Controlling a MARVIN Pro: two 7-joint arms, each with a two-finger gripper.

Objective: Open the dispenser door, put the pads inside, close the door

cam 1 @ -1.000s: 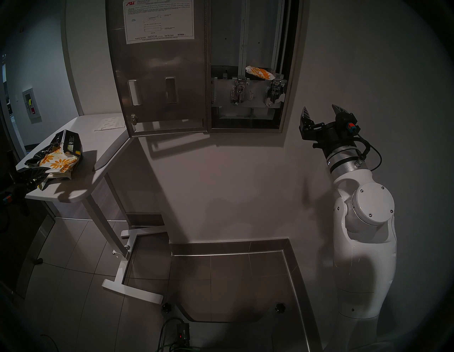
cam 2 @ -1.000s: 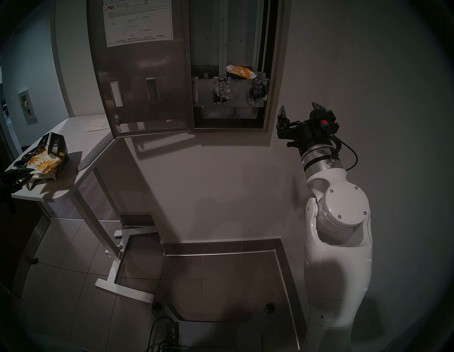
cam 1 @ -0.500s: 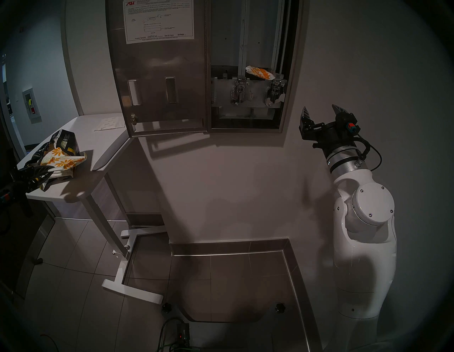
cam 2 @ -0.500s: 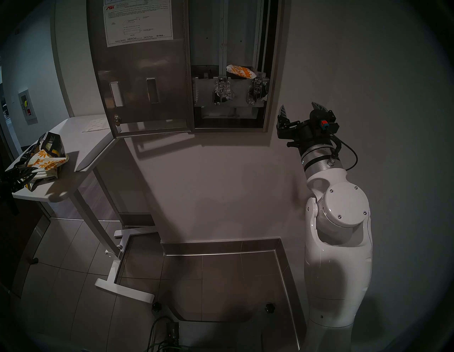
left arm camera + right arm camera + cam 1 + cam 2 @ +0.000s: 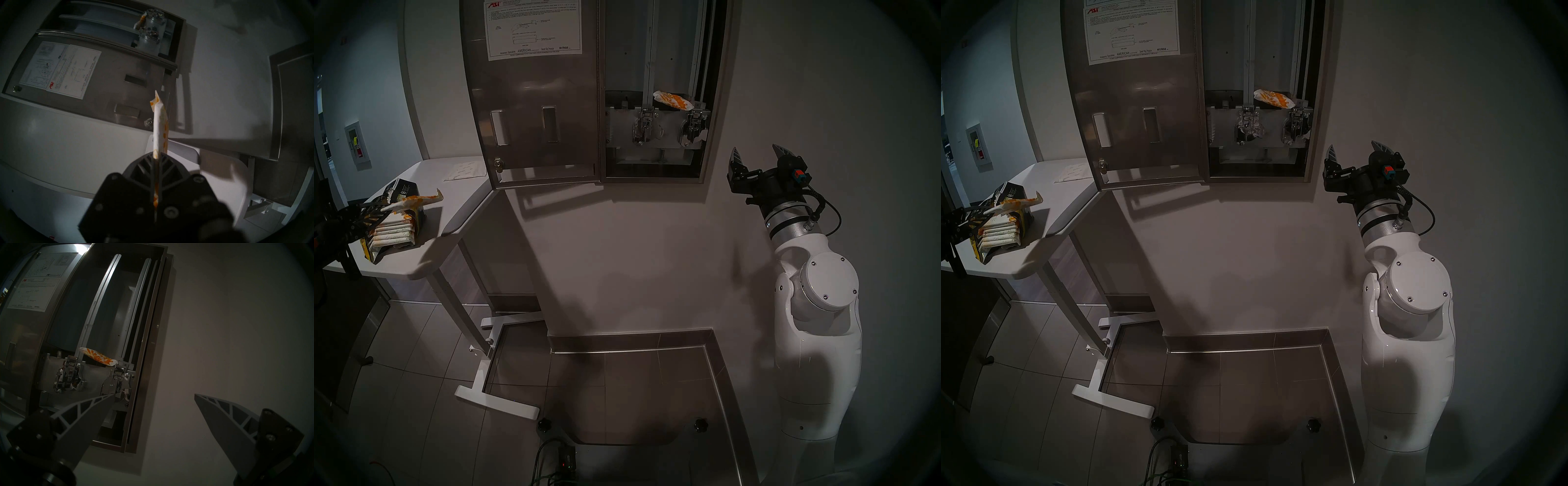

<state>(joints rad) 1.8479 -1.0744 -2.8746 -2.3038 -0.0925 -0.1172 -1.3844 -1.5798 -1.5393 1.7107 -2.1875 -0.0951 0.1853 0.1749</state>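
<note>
The steel dispenser (image 5: 719, 101) hangs on the wall with its door (image 5: 534, 101) swung wide open to the left, the instruction sheet on its inner face. One daisy-print pad (image 5: 673, 100) (image 5: 98, 355) lies inside above the chrome levers. At the far left my left gripper (image 5: 378, 208) (image 5: 156, 156) is shut on another pad (image 5: 415, 202) (image 5: 159, 125), held edge-on just above the torn bag (image 5: 407, 188). A stack of pads (image 5: 393, 234) stays in that bag. My right gripper (image 5: 756, 154) (image 5: 153, 395) stands open and empty, right of the dispenser's lower corner.
The bag stands on a white table (image 5: 456, 203) whose far end reaches under the open door. A flat white sheet (image 5: 465, 170) lies at the table's back. The table's white foot (image 5: 497, 400) and a steel floor frame (image 5: 717, 373) lie below.
My left gripper has risen and drawn a pad up out of the bag, turning it edge-on. The stack in the bag is now uncovered. The right arm has not moved.
</note>
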